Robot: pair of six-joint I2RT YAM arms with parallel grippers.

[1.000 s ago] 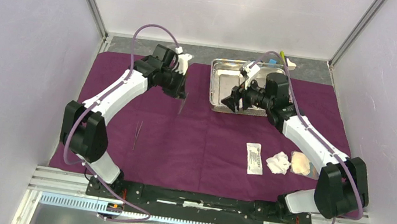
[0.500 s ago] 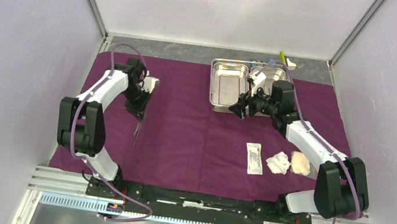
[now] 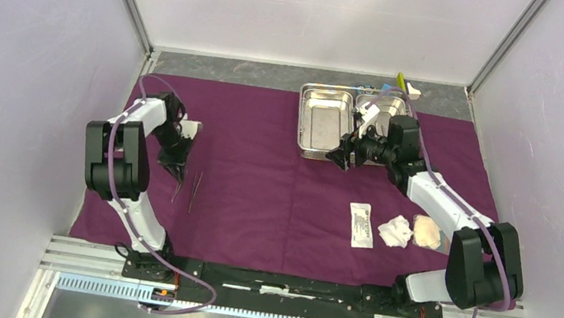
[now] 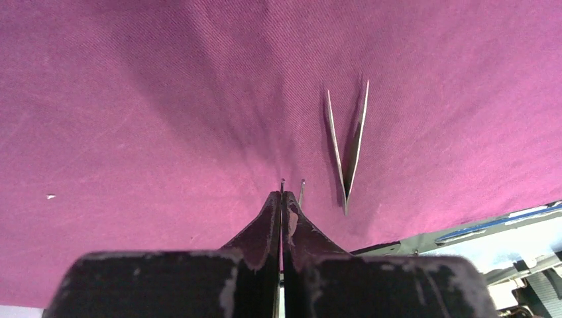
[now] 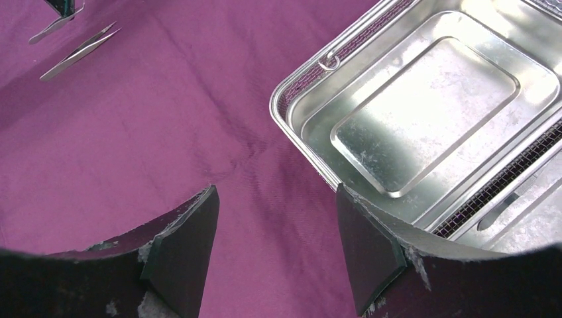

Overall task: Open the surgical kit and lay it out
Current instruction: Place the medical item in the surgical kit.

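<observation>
The plum-purple cloth [image 3: 258, 189] lies spread over the table. My left gripper [image 3: 176, 162] [image 4: 281, 195] hangs low over its left part, shut on a slim pair of steel tweezers [image 4: 302, 189] whose two tips poke out past the jaws. A second pair of tweezers [image 3: 194, 190] [image 4: 348, 142] lies on the cloth just to the right. My right gripper [image 3: 344, 153] [image 5: 275, 245] stands open over the cloth at the front edge of the steel tray [image 3: 325, 123] [image 5: 424, 112], holding nothing. One instrument [image 5: 504, 209] shows in the tray's right compartment.
A white flat packet [image 3: 362, 224], a white gauze pad [image 3: 396, 231] and a peach pad [image 3: 427, 231] lie on the cloth at front right. Small blue and yellow-green blocks [image 3: 398, 82] sit behind the tray. Enclosure walls stand on both sides and at the back.
My left arm has swung from the middle of the cloth to the far left and down, carrying its tweezers beside the lying pair. The right gripper shifted slightly toward the tray's front edge.
</observation>
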